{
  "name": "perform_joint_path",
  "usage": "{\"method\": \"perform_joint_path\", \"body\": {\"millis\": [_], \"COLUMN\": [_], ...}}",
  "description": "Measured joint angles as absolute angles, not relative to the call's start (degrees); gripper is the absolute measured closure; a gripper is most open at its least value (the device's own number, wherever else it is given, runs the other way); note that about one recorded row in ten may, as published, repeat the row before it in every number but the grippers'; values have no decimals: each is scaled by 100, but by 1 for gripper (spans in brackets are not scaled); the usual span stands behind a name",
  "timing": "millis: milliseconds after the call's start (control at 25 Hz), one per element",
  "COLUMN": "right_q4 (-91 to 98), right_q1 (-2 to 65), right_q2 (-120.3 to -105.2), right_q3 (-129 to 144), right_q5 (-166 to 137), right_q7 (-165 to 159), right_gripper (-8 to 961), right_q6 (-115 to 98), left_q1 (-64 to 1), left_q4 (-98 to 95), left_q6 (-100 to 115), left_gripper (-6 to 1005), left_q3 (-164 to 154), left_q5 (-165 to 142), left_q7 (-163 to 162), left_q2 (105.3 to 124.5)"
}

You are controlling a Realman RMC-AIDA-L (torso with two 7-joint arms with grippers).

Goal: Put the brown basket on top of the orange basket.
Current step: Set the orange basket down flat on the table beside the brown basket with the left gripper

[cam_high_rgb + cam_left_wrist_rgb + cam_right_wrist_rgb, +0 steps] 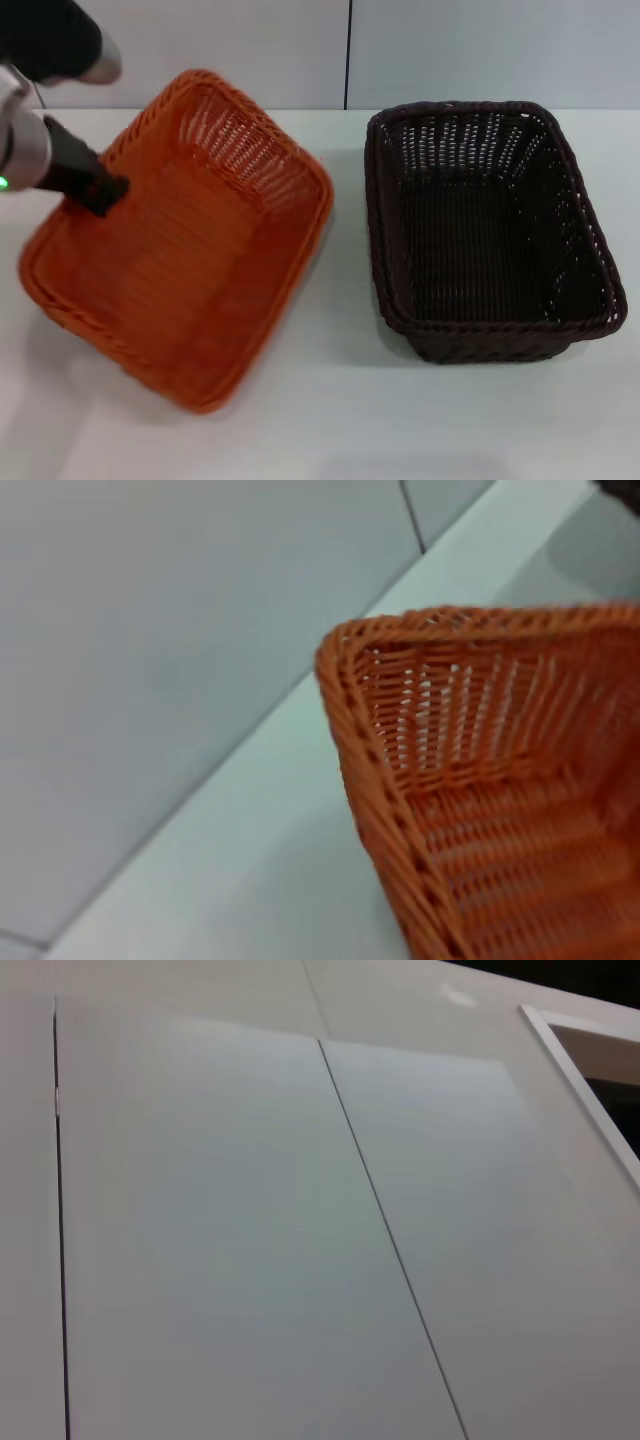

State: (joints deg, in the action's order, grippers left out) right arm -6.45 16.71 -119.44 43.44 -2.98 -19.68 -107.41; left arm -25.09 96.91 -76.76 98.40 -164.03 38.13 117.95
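The orange basket (190,260) is on the left of the white table, turned at an angle and looking tilted, with its far left side raised. My left gripper (105,192) reaches over the basket's left rim with its dark fingers inside, shut on that rim. The left wrist view shows one corner of the orange basket (480,780) close up, but not the fingers. The brown basket (480,230) stands upright and empty on the right, a clear gap away from the orange one. My right gripper is out of view.
The white table (340,420) runs to a pale panelled wall (350,50) behind both baskets. The right wrist view shows wall panels (300,1210) and part of a white-framed dark opening.
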Motion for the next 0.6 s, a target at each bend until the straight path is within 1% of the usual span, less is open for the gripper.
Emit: {"method": "perform_joint_path", "body": {"millis": [360,600], "right_q4": [-677,-706], "right_q1": [1670,1664], "right_q2": [-11960,-11962], "right_q3": [4346,4344], "right_q5": [-299,-299], "right_q7": [-2050,-2171], "right_gripper": [120,120], "right_q6": [-11022,-11138], "left_q1": [-2840,-2953], "left_q4": [10778,11113], "left_q6": [-8778,-9219], "left_gripper": [776,809], "left_q3": [10216,10230], "left_q5": [-16052,-16039], "left_q7": [5329,6054], "left_q2": [11787,11786]}}
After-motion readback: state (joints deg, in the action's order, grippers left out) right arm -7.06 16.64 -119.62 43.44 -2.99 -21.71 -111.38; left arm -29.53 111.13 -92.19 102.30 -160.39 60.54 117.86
